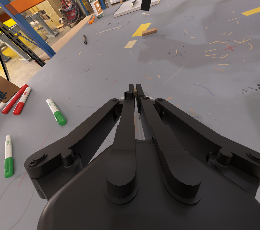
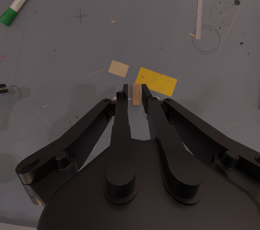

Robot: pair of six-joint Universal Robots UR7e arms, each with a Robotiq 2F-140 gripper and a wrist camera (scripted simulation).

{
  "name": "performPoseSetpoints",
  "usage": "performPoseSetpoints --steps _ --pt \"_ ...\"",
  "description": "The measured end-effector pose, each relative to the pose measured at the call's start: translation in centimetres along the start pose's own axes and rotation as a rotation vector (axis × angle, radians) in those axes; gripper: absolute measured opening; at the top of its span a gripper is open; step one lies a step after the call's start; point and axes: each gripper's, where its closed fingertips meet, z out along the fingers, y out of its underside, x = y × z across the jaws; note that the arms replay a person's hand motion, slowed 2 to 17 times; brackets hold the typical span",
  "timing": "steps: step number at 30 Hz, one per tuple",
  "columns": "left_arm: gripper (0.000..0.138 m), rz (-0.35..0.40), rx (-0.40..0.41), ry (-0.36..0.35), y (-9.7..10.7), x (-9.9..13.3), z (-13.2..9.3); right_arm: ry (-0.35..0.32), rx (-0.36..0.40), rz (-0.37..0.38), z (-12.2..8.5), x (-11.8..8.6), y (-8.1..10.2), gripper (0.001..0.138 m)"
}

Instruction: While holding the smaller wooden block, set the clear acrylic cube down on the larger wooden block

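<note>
The left gripper is pinched almost shut on the small wooden block, a pale tan sliver showing in the narrow gap between its flat black pads. It hangs low over the grey table, well away from the work, which I take to be the point: that block only has to be kept in hand and out of the way.

The right gripper points straight down and its jaws are closed on the clear cube, which is hard to see at all (only thin bright edges and a faint sheen give it away). From the left wrist view the same gripper shows as a dark bar well above the table, with the cube a glassy glint at its tip.

Directly below, seen through and past the cube, lies the large wooden block, a flat oblong slab of light brown, finely grained wood; it rests at the edge of a yellow tape patch. The gripper looks lined up over it on purpose, so a straight descent should land the cube on the slab's broad top face. The slab is narrow, so I would guess centring matters, and smooth acrylic could slide on the wood.

Green markers, a clear ruler and a notebook lie scattered well apart.
</note>
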Motion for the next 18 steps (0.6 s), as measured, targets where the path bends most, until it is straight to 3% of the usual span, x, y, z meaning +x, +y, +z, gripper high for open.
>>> performPoseSetpoints --steps 18 --pt "0.005 -0.003 0.003 -0.005 0.0 0.0 0.0 0.009 -0.085 -0.014 3.4 0.5 1.4 0.025"
